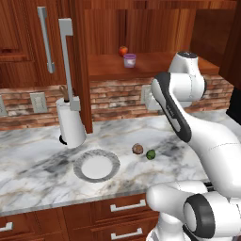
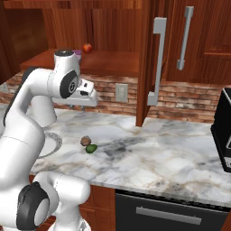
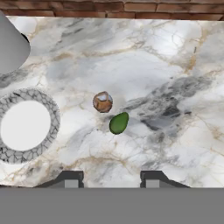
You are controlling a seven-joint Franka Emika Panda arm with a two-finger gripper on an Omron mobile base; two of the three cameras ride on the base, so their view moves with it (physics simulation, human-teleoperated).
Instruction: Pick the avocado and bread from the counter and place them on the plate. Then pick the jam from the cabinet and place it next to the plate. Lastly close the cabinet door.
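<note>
Closest to my hand camera, the pincer (image 3: 111, 180) hangs open and empty above the counter (image 3: 175, 65). At twelve o'clock lies the avocado (image 3: 118, 123), the bread (image 3: 103, 102) just beside it at eleven, the plate (image 3: 26, 125) at nine.

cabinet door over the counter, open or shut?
Open. The reddish-brown wooden cabinet door stands edge-on, exposing the shelf with the lilac jam jar.
</note>
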